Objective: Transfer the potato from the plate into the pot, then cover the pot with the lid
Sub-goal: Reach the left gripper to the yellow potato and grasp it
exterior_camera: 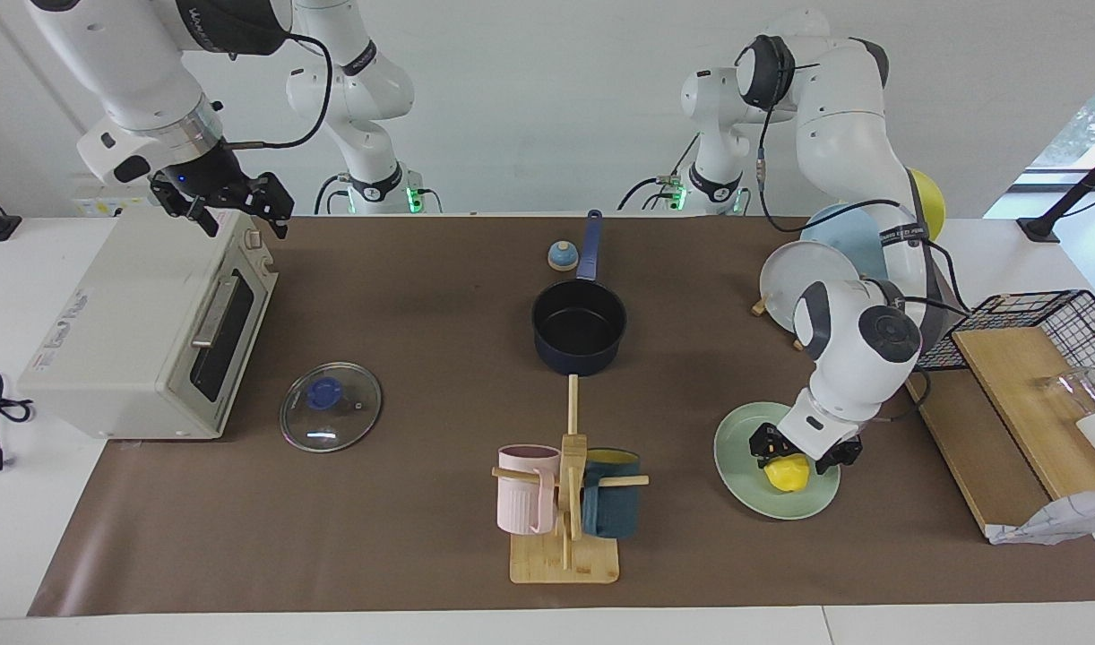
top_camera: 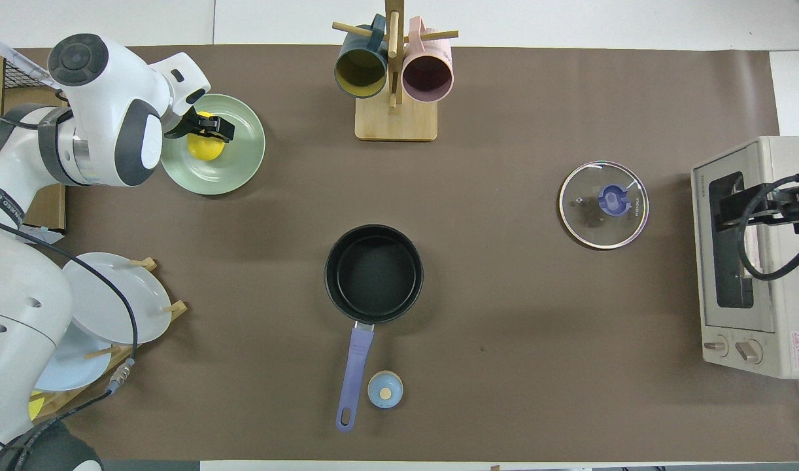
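Observation:
The yellow potato (exterior_camera: 785,476) (top_camera: 205,148) lies on the mint-green plate (exterior_camera: 743,484) (top_camera: 237,171) toward the left arm's end of the table. My left gripper (exterior_camera: 803,451) (top_camera: 206,125) is down on the potato's top, open, with a finger on either side of it. The navy pot (exterior_camera: 579,327) (top_camera: 373,271) stands mid-table with nothing in it, its handle pointing toward the robots. The glass lid (exterior_camera: 331,406) (top_camera: 602,204) lies flat on the mat in front of the toaster oven. My right gripper (exterior_camera: 234,210) (top_camera: 759,209) waits open over the toaster oven.
A toaster oven (exterior_camera: 144,322) sits at the right arm's end. The mug rack (exterior_camera: 565,502) holds a pink and a teal mug, farther from the robots than the pot. A small bell (exterior_camera: 562,256) sits beside the pot handle. A plate rack (exterior_camera: 803,282), wire basket (exterior_camera: 1049,322) and wooden board (exterior_camera: 1022,394) crowd the left arm's end.

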You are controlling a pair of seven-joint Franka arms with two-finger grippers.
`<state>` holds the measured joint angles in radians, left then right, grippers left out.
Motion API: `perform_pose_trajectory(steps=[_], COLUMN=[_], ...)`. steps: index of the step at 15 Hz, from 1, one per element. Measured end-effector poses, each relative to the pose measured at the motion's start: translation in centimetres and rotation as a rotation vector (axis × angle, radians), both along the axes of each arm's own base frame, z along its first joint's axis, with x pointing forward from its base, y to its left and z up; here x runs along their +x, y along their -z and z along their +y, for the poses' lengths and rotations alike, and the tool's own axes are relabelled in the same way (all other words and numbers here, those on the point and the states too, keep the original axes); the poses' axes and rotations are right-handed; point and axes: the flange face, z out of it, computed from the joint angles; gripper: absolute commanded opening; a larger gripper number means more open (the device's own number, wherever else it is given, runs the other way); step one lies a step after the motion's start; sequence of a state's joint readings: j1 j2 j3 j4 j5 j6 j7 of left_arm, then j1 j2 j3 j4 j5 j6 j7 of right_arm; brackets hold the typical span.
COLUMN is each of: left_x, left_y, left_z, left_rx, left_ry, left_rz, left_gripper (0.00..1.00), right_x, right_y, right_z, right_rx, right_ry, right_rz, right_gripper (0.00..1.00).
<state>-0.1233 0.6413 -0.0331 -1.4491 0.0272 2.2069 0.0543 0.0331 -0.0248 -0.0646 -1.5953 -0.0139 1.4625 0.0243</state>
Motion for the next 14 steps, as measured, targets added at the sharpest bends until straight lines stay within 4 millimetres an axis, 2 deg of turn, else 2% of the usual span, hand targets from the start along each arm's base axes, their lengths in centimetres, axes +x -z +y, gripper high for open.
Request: perform_pose_trajectory(steps=[2,6,8,9,11,13,14], left_x=[0.0,0.1,0.1,0.1,-1.0,-4.0,-6.0], left_y=[-0.1,-0.4,-1.4,-2.9,-8.2,-15.1,-18.4], left_z=[-0.1,-0.1,-0.2,-0.3,-0.5,-1.4,-2.5], left_rx=[0.004,0.02,0.017,0.004,-0.054,-0.084,-0.091], left_ry=[0.005,0.015,-0.002,-0.021,-0.067,-0.113,-0.127], left_rz=[-0.003,-0.01,-0.009,-0.003,0.029,0.08,0.104], left_gripper=[0.0,0.0,0.0,0.0,0.0,0.0,0.0], right_x=[0.0,0.0,0.0,0.0,0.0,0.1,0.3], right_y=[0.0,0.0,0.0,0.0,0.0,0.0,-0.1], right_z=[0.0,0.0,0.0,0.0,0.0,0.2,0.3], right_rx=[0.0,0.0,0.0,0.0,0.0,0.006,0.009], right_ry=[0.0,0.0,0.0,0.0,0.0,-0.031,-0.053], right_rz=[0.0,0.0,0.0,0.0,0.0,-0.007,-0.02], right_gripper=[1.0,1.0,1.0,1.0,1.0,1.0,1.0])
